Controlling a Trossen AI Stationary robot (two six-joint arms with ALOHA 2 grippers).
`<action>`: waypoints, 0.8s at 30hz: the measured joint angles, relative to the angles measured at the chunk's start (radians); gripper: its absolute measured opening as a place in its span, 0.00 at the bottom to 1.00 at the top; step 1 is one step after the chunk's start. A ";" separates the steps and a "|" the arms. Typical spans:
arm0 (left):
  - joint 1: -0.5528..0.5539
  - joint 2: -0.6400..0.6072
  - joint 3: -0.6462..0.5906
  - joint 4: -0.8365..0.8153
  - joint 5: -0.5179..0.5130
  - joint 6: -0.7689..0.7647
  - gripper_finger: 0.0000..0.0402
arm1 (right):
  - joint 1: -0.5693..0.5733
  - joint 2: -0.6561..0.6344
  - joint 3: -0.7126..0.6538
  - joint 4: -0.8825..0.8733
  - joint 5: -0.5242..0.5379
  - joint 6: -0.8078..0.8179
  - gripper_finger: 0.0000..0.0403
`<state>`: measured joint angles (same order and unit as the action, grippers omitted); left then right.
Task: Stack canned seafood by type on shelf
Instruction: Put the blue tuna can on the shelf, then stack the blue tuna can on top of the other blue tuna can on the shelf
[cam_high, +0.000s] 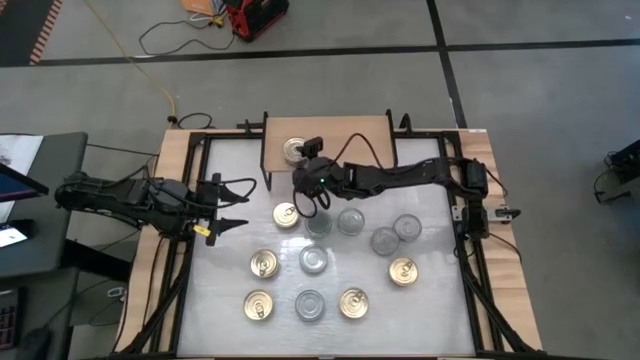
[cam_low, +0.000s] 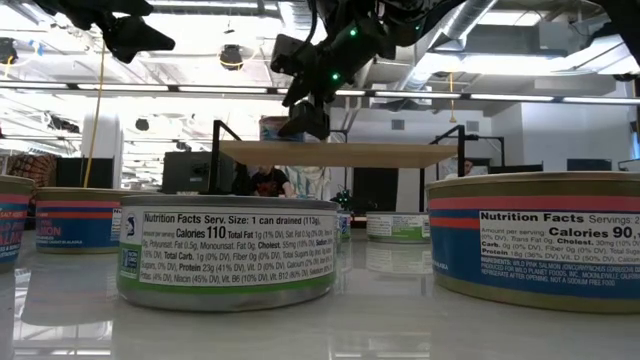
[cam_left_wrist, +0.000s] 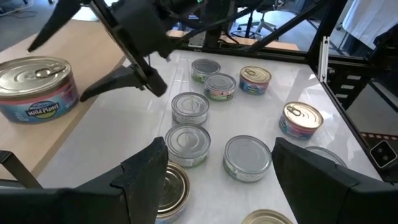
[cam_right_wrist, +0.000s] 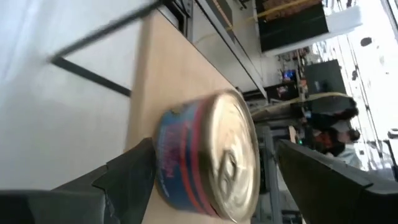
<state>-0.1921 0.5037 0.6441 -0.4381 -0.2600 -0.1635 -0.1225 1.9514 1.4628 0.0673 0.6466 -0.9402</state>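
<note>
Seen from above, the right pincer (cam_high: 311, 196) hangs wide open and empty beside a gold-topped round tin (cam_high: 295, 151) on the light-wood shelf (cam_high: 350, 135) at twelve o'clock, seemingly starting one type's stack, while the left pincer (cam_high: 226, 205) waits open at nine o'clock.

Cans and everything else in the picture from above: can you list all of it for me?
gold-topped can on the shelf: one, gold lid, left part of the shelf
gold-topped cans on the table: five, gold lids, spread over the table
silver-topped cans: six, silver lids, mixed among the gold ones
shelf: one, light wood, far edge of the table
table: one, white top
red box: one, red and black, on the floor beyond the table
left gripper: one, dark, open, over the table's left edge
right gripper: one, dark, open, at the shelf's front near its can
</note>
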 joint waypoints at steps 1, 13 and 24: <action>0.000 0.000 0.000 -0.001 0.002 0.000 0.69 | -0.002 0.000 0.000 -0.001 0.001 0.000 0.89; -0.010 0.207 0.000 -0.078 0.040 -0.023 0.69 | 0.164 -0.093 0.000 -0.193 0.060 0.282 0.89; -0.007 0.367 0.000 0.001 -0.081 0.030 0.69 | 0.314 -0.249 -0.146 -0.519 0.012 0.973 0.89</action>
<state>-0.1992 0.8708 0.6441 -0.4373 -0.3408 -0.1339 0.1915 1.7022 1.3165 -0.4513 0.6585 0.0324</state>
